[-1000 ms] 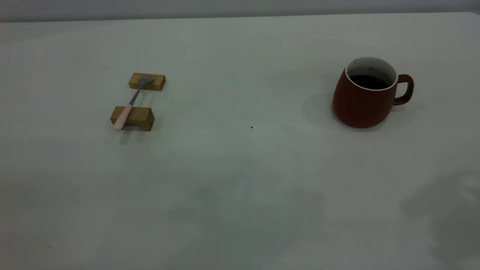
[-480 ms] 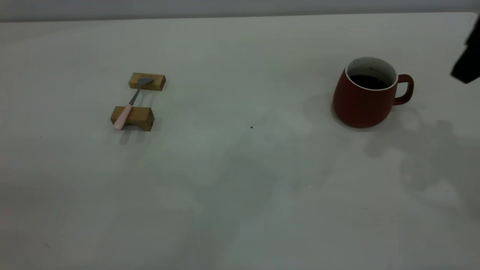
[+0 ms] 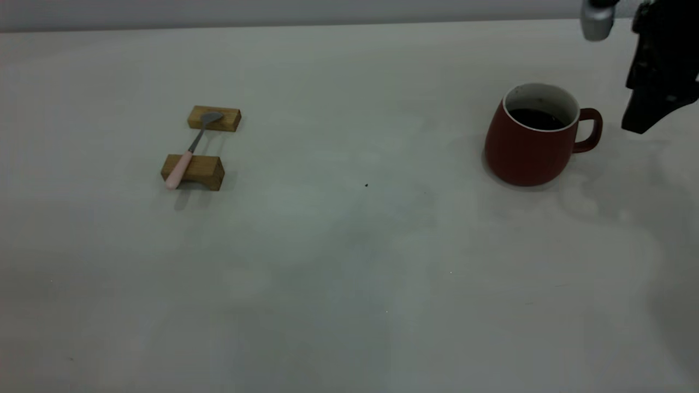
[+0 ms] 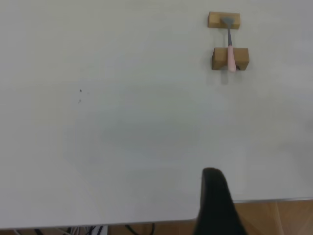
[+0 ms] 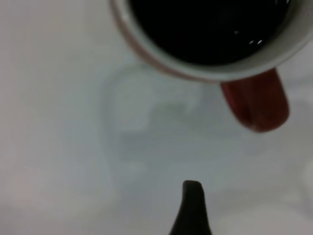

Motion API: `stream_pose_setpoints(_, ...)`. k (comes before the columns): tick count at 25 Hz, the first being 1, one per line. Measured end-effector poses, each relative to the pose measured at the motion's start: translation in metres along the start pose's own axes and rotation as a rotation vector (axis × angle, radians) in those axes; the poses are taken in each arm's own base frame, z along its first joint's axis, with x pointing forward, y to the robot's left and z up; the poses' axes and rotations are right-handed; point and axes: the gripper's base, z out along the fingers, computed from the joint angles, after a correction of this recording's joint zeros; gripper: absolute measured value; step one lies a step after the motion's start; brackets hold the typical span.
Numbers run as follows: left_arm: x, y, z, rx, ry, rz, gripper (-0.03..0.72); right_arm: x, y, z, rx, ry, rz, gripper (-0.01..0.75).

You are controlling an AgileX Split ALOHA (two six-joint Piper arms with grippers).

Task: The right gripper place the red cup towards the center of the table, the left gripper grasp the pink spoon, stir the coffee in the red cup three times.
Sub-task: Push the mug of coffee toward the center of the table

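Right gripper [image 3: 650, 117] beside red cup [image 3: 527, 147]

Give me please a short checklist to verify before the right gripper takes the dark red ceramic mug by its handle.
1. Dark red round-bellied ceramic mug upright on the pale grey table: ok.
2. Red loop handle turned toward the right gripper, nothing between them: ok.
3. Right gripper apart from the handle, not touching: ok.
4. Right gripper fingers open wide enough for the handle: cannot tell; only one finger shows.
5. Dark coffee well below the white rim: ok.
6. Pink-handled metal spoon resting across two tan wooden blocks, far from the mug's path to the centre: ok.
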Motion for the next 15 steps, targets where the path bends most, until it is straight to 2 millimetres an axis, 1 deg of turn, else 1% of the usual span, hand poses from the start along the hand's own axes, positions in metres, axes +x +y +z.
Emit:
stream_pose_setpoints(3,0.0,0.0,0.0,0.0,0.0,0.0,0.55,-0.003,-0.01,0.014,0.004,0.003,-0.037,0.678)
stream_pose_setpoints(7,0.0,0.0,0.0,0.0,0.0,0.0,0.55,-0.005,-0.016,0.031,-0.002,0.006,-0.082,0.672)
stream_pose_setpoints(12,0.0,0.0,0.0,0.0,0.0,0.001,0.55,-0.008,-0.023,0.04,0.006,-0.003,-0.116,0.664)
stream_pose_setpoints(15,0.0,0.0,0.0,0.0,0.0,0.001,0.55,-0.016,-0.021,0.042,0.012,-0.013,-0.143,0.649)
